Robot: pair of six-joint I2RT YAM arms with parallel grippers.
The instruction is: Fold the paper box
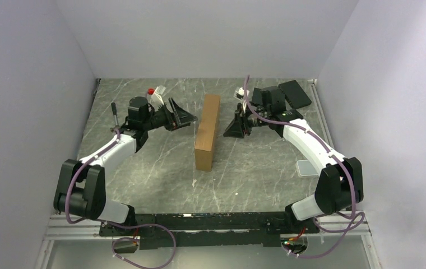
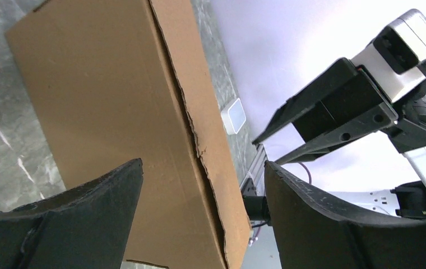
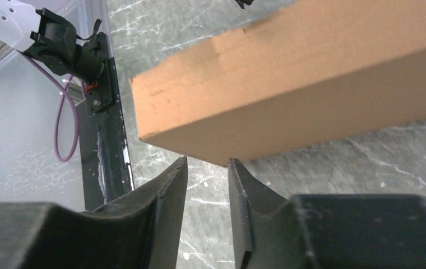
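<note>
The paper box is a plain brown cardboard box, folded shut, standing on a long narrow side in the middle of the table. My left gripper hovers just left of it with its jaws wide apart and nothing between them. In the left wrist view the paper box fills the space ahead of the left gripper, with a ragged flap edge showing. My right gripper is close to the box's right side. In the right wrist view the right gripper shows a narrow empty gap just short of the paper box.
Black flat slabs lie at the back right behind the right arm. A small grey tray sits near the right wall. A white item with a red cap and a black tool lie at the back left.
</note>
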